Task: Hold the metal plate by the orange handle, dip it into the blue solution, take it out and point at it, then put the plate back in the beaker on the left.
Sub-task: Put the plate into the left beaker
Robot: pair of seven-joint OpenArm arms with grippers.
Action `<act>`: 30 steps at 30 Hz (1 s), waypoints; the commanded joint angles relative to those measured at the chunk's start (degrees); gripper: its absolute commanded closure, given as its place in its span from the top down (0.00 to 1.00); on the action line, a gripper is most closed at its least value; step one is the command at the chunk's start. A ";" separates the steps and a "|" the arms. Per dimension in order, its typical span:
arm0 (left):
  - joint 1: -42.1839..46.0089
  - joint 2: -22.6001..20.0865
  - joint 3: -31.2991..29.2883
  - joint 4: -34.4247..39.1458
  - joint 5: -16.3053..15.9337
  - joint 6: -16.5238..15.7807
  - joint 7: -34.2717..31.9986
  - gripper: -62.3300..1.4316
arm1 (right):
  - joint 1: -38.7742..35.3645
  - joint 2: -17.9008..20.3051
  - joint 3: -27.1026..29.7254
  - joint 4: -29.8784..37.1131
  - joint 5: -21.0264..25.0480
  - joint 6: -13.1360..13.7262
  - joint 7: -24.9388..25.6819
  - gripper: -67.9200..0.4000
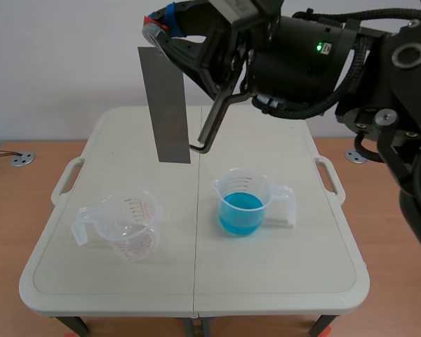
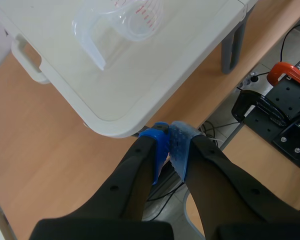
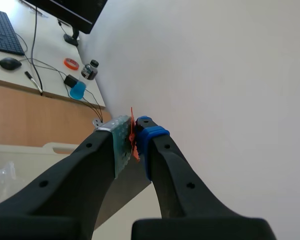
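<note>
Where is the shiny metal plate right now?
In the scene view the metal plate hangs from the right gripper, up above the table, between the empty beaker at left and the beaker of blue solution.

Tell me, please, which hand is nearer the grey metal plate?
Right: the right hand grips the grey metal plate's orange handle; the left hand sits shut off the white table's corner.

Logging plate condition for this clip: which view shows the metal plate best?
Scene view: nearly the whole metal plate shows, face on. The right wrist view catches mostly its orange handle; the left wrist view misses it.
</note>
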 commanded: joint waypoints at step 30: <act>-0.31 0.31 -0.09 1.11 -0.39 0.28 -0.26 0.08 | 5.49 -6.32 -12.02 -7.26 0.81 -2.54 -4.26 0.02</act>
